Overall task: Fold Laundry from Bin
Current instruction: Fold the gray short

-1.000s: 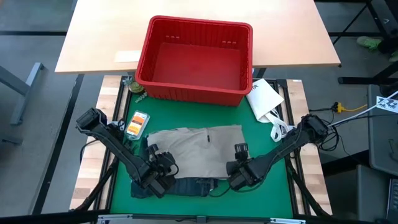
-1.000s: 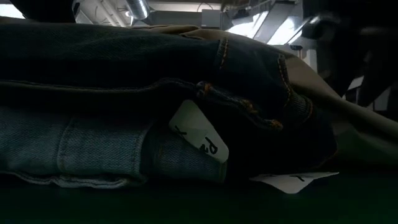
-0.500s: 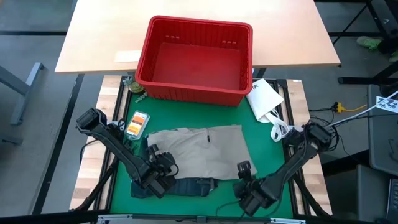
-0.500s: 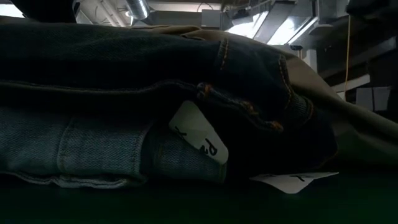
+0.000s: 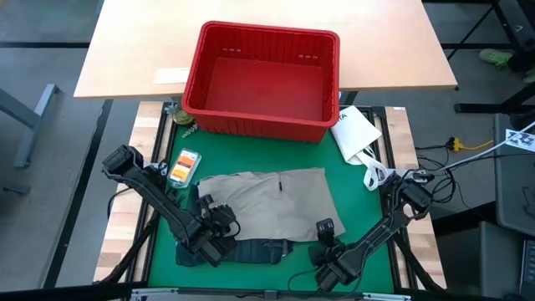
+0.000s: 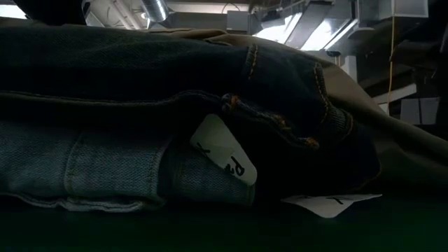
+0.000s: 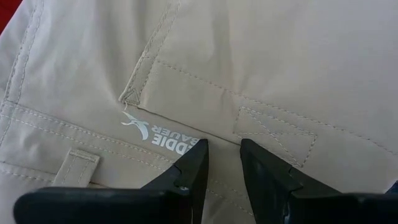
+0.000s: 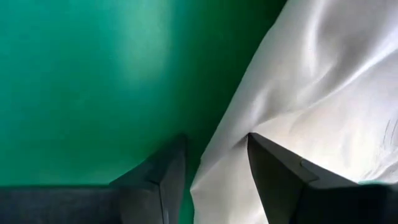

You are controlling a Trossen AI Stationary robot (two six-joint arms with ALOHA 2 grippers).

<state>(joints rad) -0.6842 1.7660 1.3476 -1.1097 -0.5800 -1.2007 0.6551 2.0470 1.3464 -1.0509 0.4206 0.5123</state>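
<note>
The tan khaki trousers [image 7: 261, 68] lie flat under my left gripper [image 7: 222, 155], fingers slightly apart above the waistband. My right gripper [image 8: 214, 162], fingers apart and empty, hangs over their pale edge beside green mat [image 8: 87, 74].

Two matte black jointed arms with black cabling; each end effector has two dark wedge-shaped fingers [image 7: 193, 171]

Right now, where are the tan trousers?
In the high view, the tan trousers lie on the green mat, just in front of the red bin.
</note>
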